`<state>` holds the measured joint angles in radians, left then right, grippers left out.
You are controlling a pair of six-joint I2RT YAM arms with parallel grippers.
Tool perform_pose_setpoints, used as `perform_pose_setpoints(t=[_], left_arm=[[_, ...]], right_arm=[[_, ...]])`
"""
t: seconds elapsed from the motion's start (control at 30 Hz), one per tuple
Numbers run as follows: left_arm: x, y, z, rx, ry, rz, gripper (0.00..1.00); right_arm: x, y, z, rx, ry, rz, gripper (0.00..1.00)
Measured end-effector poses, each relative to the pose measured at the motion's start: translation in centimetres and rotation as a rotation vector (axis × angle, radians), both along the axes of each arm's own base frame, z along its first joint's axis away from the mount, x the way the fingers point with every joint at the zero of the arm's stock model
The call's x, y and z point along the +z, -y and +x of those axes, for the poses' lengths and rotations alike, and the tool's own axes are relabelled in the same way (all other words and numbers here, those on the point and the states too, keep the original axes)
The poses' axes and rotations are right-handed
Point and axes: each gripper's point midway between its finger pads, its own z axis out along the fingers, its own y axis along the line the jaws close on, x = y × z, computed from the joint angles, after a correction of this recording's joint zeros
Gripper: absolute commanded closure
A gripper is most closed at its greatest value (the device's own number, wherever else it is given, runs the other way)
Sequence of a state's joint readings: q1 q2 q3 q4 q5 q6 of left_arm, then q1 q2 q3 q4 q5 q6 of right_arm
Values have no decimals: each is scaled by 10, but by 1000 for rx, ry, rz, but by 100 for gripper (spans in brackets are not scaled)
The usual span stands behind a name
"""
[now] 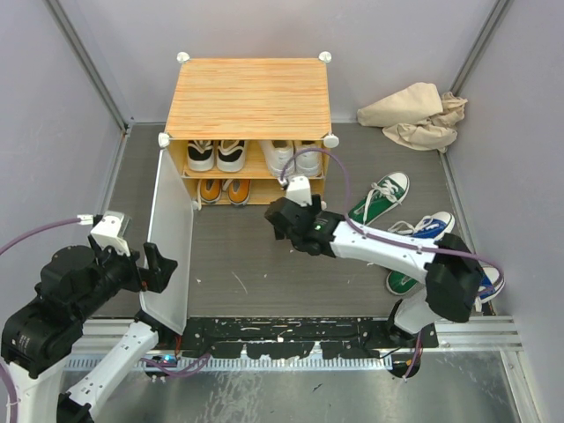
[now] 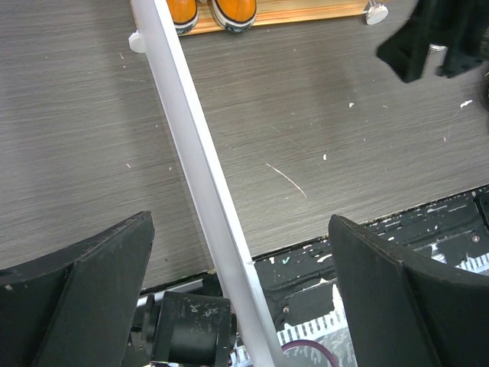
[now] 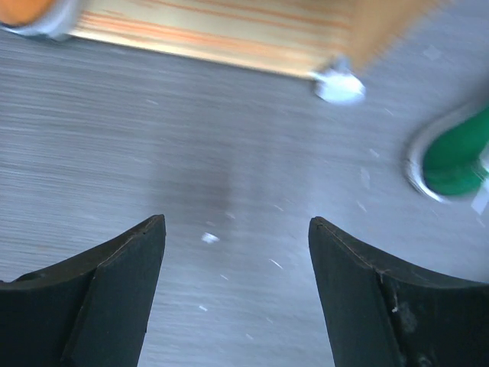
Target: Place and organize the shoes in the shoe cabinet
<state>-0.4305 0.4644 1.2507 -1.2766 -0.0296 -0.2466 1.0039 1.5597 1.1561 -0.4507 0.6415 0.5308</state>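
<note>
Upper centre, overhead view: boxy two-shelf shoe cabinet point(image 1: 251, 95), orange wood-grain top, three sneaker pairs point(image 1: 216, 156) shelved; white translucent door point(image 1: 172, 233) straddled by spread-fingered left gripper point(image 2: 241, 222), presumably for access; right gripper point(image 3: 237, 222) spread, empty; green canvas sneakers point(image 1: 381, 198) unshelved, right.

A crumpled beige cloth point(image 1: 414, 115) lies bunched in the far right corner of the table point(image 1: 238, 256), against the right wall. The table has a dark grey wood-grain surface, marked with white flecks point(image 2: 324, 157) and a thin pale scratch point(image 2: 286, 180). Plain grey walls point(image 1: 53, 132) enclose it on three sides. Along the near edge runs a black plate point(image 1: 291, 339) with chipped paint, beside a ribbed metal rail point(image 1: 476, 330).
</note>
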Motion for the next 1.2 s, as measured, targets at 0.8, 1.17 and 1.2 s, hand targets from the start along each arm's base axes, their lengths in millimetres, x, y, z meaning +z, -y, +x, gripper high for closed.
perform_pose_setpoints(t=[0.8, 1.17, 1.2], left_arm=[[-4, 0, 1, 4, -5, 1, 2], [-7, 0, 3, 11, -10, 5, 2], [-7, 0, 3, 11, -10, 5, 2]], right_arm=[[-63, 209, 36, -621, -119, 75, 23], [-99, 207, 50, -605, -170, 74, 61], [-98, 207, 49, -604, -163, 78, 78]])
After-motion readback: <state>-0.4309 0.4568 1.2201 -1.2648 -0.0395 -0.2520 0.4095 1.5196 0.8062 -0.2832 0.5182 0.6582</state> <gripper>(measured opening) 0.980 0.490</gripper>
